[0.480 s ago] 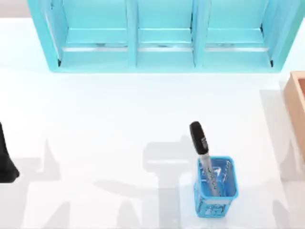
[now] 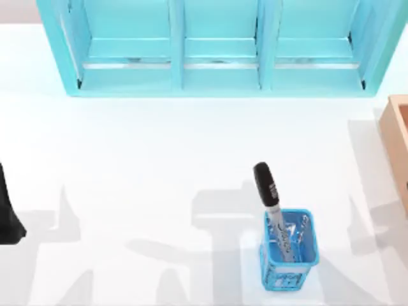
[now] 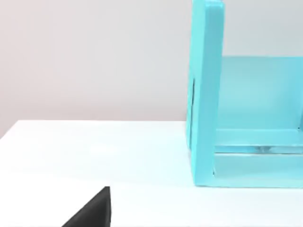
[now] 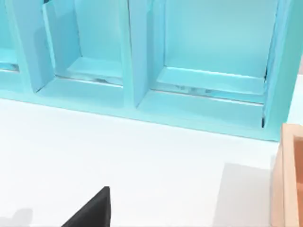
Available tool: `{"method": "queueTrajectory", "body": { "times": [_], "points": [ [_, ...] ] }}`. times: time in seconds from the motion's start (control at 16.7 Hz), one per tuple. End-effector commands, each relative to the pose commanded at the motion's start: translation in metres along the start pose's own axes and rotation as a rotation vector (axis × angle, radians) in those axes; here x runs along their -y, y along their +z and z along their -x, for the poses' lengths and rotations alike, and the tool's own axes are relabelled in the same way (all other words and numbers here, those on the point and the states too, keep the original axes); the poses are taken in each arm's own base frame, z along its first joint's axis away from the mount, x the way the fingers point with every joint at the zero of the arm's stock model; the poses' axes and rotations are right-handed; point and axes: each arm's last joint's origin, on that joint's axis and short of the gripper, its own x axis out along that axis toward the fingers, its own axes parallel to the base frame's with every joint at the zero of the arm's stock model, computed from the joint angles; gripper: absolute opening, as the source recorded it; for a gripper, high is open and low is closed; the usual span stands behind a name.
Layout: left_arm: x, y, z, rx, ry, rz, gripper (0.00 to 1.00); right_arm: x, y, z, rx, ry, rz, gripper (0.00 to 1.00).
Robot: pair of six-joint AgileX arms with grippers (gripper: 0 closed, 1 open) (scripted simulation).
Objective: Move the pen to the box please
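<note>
The pen (image 2: 270, 201), with a thick black cap and a grey printed barrel, stands tilted in a small blue mesh basket (image 2: 289, 255) on the right half of the white table. The tan wooden box (image 2: 399, 150) lies at the table's right edge, cut off by the frame; its thick wall (image 4: 287, 182) also appears in the right wrist view. A dark part of my left arm (image 2: 7, 213) sits at the table's left edge, far from the pen. A black piece of my right gripper (image 4: 92, 212) hangs over bare table near the box.
A big turquoise shelf unit (image 2: 217, 48) with three bays spans the back of the table, and its end wall (image 3: 206, 94) shows in the left wrist view. White tabletop stretches between the shelf, the basket and the box.
The arm shadow at the table's right has shifted inward toward the basket. Pen, basket and left arm have not moved.
</note>
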Motion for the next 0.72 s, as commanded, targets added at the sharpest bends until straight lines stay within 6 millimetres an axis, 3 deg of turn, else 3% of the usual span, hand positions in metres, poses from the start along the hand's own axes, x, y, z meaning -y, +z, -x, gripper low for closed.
{"method": "queueTrajectory", "body": {
  "times": [0.42,0.72],
  "points": [
    [0.000,0.000,0.000,0.000,0.000,0.000,1.00,-0.043,0.006,-0.039,-0.371,0.456,0.018,1.00],
    [0.000,0.000,0.000,0.000,0.000,0.000,1.00,-0.057,0.006,-0.047,-0.454,0.573,0.031,1.00]
  ]
}}
